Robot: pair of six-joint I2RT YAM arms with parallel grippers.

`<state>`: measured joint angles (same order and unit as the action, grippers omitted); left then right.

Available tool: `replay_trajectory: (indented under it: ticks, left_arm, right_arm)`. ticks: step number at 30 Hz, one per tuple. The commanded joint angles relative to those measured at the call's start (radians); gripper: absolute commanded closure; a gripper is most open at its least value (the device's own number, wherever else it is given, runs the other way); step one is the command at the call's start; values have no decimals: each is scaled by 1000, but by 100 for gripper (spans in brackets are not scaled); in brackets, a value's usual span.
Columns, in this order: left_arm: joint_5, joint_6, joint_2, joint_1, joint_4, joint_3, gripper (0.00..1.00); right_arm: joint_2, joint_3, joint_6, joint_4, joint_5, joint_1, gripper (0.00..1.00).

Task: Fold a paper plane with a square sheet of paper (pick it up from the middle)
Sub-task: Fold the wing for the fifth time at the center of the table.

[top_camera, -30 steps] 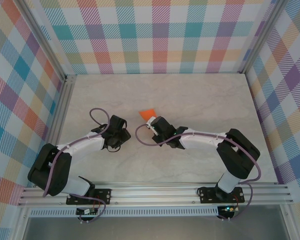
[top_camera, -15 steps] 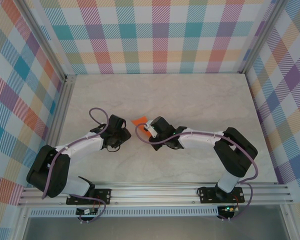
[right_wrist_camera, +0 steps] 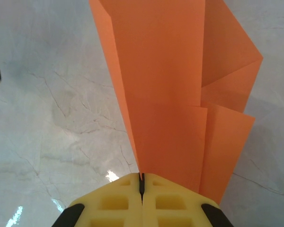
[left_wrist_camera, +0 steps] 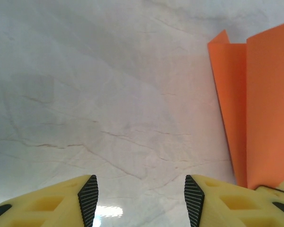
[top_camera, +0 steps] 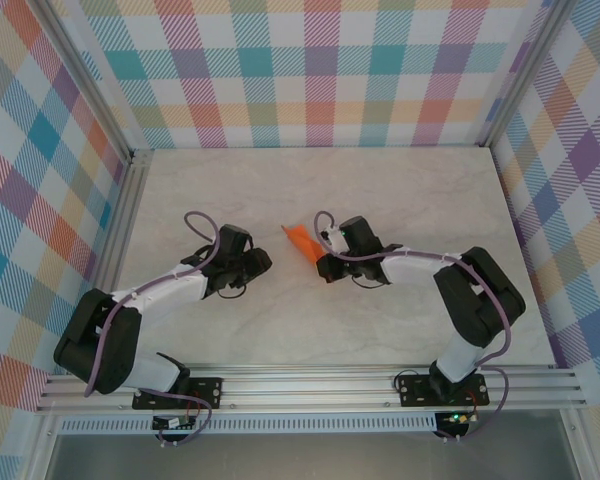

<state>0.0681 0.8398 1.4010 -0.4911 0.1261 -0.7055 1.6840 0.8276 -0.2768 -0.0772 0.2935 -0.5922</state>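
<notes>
The orange sheet of paper (top_camera: 301, 240) is folded into a narrow, layered shape and held just above the middle of the table. My right gripper (top_camera: 323, 256) is shut on its near end. In the right wrist view the folded paper (right_wrist_camera: 170, 94) rises from between the closed yellow fingers (right_wrist_camera: 142, 183), with a flap spreading to the right. My left gripper (top_camera: 264, 262) stands open to the left of the paper and apart from it. Only bare table lies between its pads (left_wrist_camera: 140, 189), and the paper (left_wrist_camera: 258, 113) hangs at the right edge of that view.
The marble tabletop (top_camera: 400, 190) is bordered by aluminium rails, with one rail (top_camera: 120, 220) on the left and the front rail (top_camera: 310, 385) by the arm bases. Checked cloth walls close in the back and both sides. Purple cables loop over both wrists.
My right wrist has drawn back to the right and turned, swinging the paper round. The left gripper has shifted slightly right and turned toward the paper, its jaws a little wider.
</notes>
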Motion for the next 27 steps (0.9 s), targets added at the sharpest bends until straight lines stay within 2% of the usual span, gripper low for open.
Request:
replay_trajectory:
  ticks: [1,9,18,27]
  left_arm:
    - [46,-53,35,-19,-104,-38,44]
    - [94,-69,127,-44,-317,-45,39]
    - [136,-54,222,-59,-473,-63,38]
    - [148,-64,328,-72,-518,-123,39]
  right_arm:
    - [-8,-23,-104,-102,173,47,100]
    - [39,-16,-262,-190,356,104,99]
    - [111,-11,-306,-180,334,112,99]
    - [142,-11,-345,-181,356,147,99]
